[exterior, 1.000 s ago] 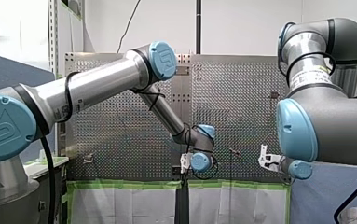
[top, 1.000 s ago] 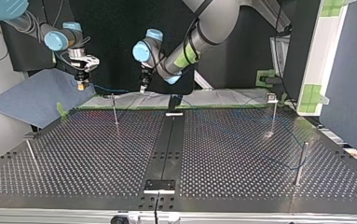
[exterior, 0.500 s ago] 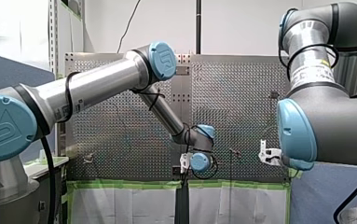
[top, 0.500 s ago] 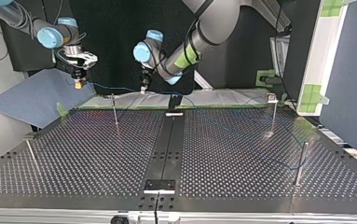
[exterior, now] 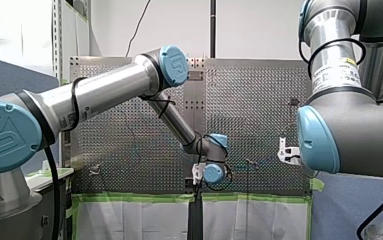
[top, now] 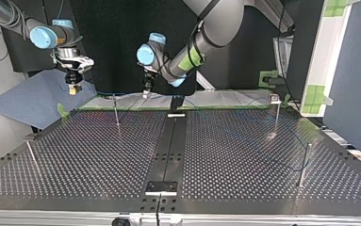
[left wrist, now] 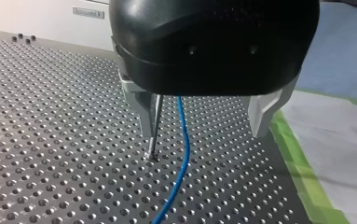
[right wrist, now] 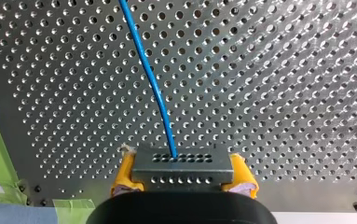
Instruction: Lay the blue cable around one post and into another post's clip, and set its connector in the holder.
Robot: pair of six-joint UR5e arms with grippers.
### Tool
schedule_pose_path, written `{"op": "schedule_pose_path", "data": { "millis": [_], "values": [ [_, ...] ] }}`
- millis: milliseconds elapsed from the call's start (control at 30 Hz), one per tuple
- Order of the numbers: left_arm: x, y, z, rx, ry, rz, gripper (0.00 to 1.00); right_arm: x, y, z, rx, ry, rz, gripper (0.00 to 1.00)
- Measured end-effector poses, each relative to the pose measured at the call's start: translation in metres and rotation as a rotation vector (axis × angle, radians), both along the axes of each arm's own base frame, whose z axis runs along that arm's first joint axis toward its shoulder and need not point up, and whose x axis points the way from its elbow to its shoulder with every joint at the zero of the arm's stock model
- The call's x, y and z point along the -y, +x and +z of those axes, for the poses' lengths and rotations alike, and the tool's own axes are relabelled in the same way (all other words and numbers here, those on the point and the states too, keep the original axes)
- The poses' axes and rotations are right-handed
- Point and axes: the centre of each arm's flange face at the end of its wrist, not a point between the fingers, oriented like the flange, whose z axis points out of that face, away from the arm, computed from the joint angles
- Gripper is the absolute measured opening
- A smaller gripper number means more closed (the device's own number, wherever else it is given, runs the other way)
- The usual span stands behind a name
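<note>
- Drifted further toward the top view's left, my right gripper (top: 74, 87) pinches the grey perforated metal connector (right wrist: 181, 167) between its yellow pads (right wrist: 122, 176). The thin blue cable (right wrist: 153, 88) runs away ahead of its jaws.
- My left gripper (left wrist: 203, 133) is spread wide. The cable hangs between its jaws, and a slim metal post (left wrist: 154, 123) stands just beside one finger.
</note>
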Motion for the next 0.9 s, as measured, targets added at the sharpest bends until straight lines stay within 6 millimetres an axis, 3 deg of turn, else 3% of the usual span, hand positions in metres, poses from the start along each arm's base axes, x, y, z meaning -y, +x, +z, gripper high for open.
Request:
{"op": "schedule_pose_path", "data": {
  "millis": [567,900],
  "values": [
    [0.001,0.003,0.002,0.025,-0.020,0.006,1.00,-0.005,0.002,-0.002,-0.001,0.004,0.000,0.00],
    [-0.012,-0.007,-0.013,0.010,0.005,0.016,1.00,-0.016,-0.008,-0.006,-0.004,-0.013,-0.034,0.00]
  ]
}}
